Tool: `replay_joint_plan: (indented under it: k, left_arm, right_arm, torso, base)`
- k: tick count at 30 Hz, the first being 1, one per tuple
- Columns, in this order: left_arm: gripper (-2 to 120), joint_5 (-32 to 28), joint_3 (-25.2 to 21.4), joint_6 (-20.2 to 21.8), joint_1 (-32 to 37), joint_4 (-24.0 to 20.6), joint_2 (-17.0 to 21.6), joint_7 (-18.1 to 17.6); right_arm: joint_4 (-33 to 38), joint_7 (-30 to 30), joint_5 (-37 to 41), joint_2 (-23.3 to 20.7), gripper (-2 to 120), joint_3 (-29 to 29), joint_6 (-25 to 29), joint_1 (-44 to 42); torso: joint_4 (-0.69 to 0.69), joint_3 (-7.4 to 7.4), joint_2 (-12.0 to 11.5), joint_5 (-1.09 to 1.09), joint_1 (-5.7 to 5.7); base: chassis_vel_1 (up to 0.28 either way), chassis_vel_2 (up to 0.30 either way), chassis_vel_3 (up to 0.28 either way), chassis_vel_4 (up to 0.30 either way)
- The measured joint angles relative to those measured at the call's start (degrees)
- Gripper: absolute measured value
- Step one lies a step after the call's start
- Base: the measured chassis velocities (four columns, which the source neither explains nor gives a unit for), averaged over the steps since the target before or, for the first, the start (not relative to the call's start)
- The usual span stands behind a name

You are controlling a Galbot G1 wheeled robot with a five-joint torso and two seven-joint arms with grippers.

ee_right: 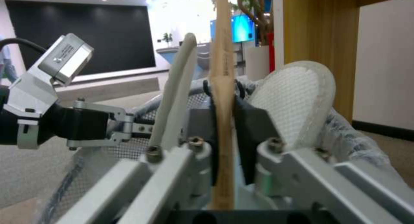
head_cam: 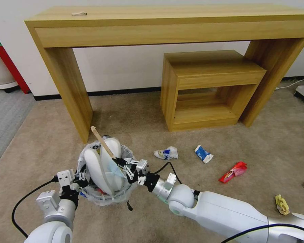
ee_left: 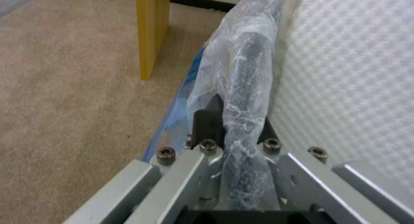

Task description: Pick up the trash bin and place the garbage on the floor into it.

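My right gripper (head_cam: 120, 161) is clamped on a thin wooden stick (head_cam: 102, 142), lower centre of the head view, over the trash bin (head_cam: 91, 194). My left gripper (head_cam: 78, 179) pinches the bin's rim with its crinkly bag. Two white textured slippers (head_cam: 97, 168) stand inside. A red wrapper (head_cam: 233, 171) lies on the carpet (head_cam: 33, 148), lower right.

Left arm enters the head view at 7 o'clock, wrist raised; left gripper (head_cam: 80, 180) is clamped on the trash bin (head_cam: 91, 194) rim. Right arm enters at 4 o'clock, extended toward 10 o'clock; right gripper (head_cam: 120, 163) pinches the wooden stick (head_cam: 103, 143) between its pads (ee_right: 252, 127).
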Motion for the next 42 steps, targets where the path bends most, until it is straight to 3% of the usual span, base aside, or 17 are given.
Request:
replay_joint_plan:
  k: [1, 6, 10, 18, 23, 33, 42]
  left_arm:
    - [3, 0.0, 0.0, 0.0, 0.0, 0.0, 0.0, 0.0]
    - [3, 0.1, 0.1, 0.0, -0.1, 0.0, -0.1, 0.0]
    - [3, 0.0, -0.1, 0.0, -0.3, 0.2, 0.0, 0.0]
    - [3, 0.0, 0.0, 0.0, -0.5, 0.7, -0.1, 0.0]
    - [3, -0.2, -0.6, 0.0, -0.8, 2.8, 0.4, 0.0]
    - [3, -0.3, -0.8, -0.2, -1.2, 4.5, 0.9, -0.1]
    - [3, -0.5, -0.8, -0.4, -1.4, 5.0, 1.4, -0.1]
  right_arm:
    - [-0.2, 0.1, -0.3, 0.1, 22, 0.0, -0.1, 0.1]
    - [-0.3, 0.3, -0.9, 0.2, 35, 0.2, -0.5, 0.2]
    - [-0.5, 0.5, -1.4, 0.2, 55, 0.3, -0.6, 0.2]
    - [-0.6, 1.2, -1.6, 0.5, 81, 0.8, -0.6, 0.2]
    - [1.7, 3.9, 0.5, 0.9, 98, 5.5, -2.1, 0.1]
    - [6.8, 8.5, 6.0, -2.0, 100, 16.9, -7.4, -2.4]
    - [8.6, 14.8, 10.9, -5.7, 100, 28.0, -13.1, -9.9]
  torso:
    - [0.0, 0.0, 0.0, 0.0, 0.0]
    - [0.0, 0.0, 0.0, 0.0, 0.0]
    - [0.0, 0.0, 0.0, 0.0, 0.0]
    - [0.0, 0.0, 0.0, 0.0, 0.0]
    - [0.01, 0.0, 0.0, 0.0, 0.0]
    - [0.0, 0.0, 0.0, 0.0, 0.0]
    - [0.0, 0.0, 0.0, 0.02, 0.0]
  base:
    - [0.0, 0.0, 0.0, 0.0]
    - [0.0, 0.0, 0.0, 0.0]
    - [0.0, 0.0, 0.0, 0.0]
    - [0.0, 0.0, 0.0, 0.0]
    - [0.0, 0.0, 0.0, 0.0]
    - [0.0, 0.0, 0.0, 0.0]
    - [0.0, 0.0, 0.0, 0.0]
